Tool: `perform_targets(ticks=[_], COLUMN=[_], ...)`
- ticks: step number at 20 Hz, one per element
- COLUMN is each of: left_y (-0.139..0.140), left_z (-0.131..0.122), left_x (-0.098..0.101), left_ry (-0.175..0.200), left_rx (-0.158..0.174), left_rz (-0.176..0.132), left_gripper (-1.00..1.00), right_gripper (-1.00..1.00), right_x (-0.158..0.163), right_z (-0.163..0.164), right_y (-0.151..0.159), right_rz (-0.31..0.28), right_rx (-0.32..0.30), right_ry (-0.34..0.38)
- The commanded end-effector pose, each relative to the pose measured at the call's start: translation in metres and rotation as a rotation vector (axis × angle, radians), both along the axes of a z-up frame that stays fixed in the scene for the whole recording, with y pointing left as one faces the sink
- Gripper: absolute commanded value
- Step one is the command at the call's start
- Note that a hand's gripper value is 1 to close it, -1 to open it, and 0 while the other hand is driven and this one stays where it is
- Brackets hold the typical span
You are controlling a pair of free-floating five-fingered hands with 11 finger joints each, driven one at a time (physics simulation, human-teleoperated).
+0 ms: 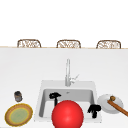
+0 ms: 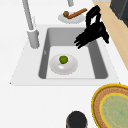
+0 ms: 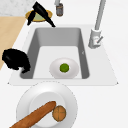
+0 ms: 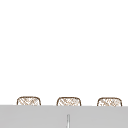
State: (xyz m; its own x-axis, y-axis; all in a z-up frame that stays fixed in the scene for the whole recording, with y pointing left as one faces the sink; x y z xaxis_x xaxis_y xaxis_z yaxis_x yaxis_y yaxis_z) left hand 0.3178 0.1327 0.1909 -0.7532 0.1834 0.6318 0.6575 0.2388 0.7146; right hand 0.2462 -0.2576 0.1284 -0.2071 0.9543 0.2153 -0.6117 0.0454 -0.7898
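My left hand (image 1: 55, 96) hangs over the left part of the sink basin (image 1: 82, 96), open, its fingers straight, holding nothing. In the right side view the left hand (image 3: 40, 13) floats above the sink's far front corner. My right hand (image 1: 94, 109) hovers at the sink's front right corner with its fingers curled on nothing; the right side view has the right hand (image 3: 15, 60) just outside the front rim. On the basin floor lies a white plate (image 3: 53, 71) with a green lime (image 3: 64, 67) on it. The left hand (image 2: 95, 31) spreads its fingers to the left of that plate (image 2: 56, 67).
A big red ball (image 1: 67, 115) covers the sink's front middle. The tall faucet (image 1: 67, 72) stands behind the basin. On the right, a white plate (image 1: 105, 106) holds a baguette (image 1: 117, 107) and a brown nut (image 1: 112, 98). On the left sit a yellow plate (image 1: 18, 114) and a dark cup (image 1: 18, 96).
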Motion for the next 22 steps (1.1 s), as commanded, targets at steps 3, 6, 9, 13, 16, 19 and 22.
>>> perform_targets(ticks=[3,6,9,13,16,19,22], left_y=[0.037,0.055,0.072,0.087,0.086,0.088,0.087], left_z=[0.031,0.051,0.070,0.089,0.092,0.091,0.091], left_x=[-0.017,-0.024,-0.034,-0.062,-0.085,-0.109,-0.134], left_ry=[0.063,0.090,0.092,0.072,0.044,0.042,0.042], left_rx=[-0.027,-0.031,-0.029,-0.023,-0.019,-0.019,-0.017], left_rz=[0.013,0.008,0.006,0.004,0.013,0.009,0.002], left_gripper=[-1.00,-1.00,-1.00,-1.00,-1.00,-1.00,-1.00], right_gripper=[0.00,0.00,0.00,0.00,0.00,0.00,0.00], right_x=[0.000,0.000,0.000,0.000,0.000,0.000,0.000], right_z=[0.000,0.000,0.000,0.000,0.000,0.000,0.000], right_y=[0.000,0.000,0.000,0.000,0.000,0.000,0.000], right_rz=[0.000,0.000,0.000,0.000,0.000,0.000,0.000], right_rx=[0.000,0.000,0.000,0.000,0.000,0.000,0.000], right_ry=[0.000,0.000,0.000,0.000,0.000,0.000,0.000])
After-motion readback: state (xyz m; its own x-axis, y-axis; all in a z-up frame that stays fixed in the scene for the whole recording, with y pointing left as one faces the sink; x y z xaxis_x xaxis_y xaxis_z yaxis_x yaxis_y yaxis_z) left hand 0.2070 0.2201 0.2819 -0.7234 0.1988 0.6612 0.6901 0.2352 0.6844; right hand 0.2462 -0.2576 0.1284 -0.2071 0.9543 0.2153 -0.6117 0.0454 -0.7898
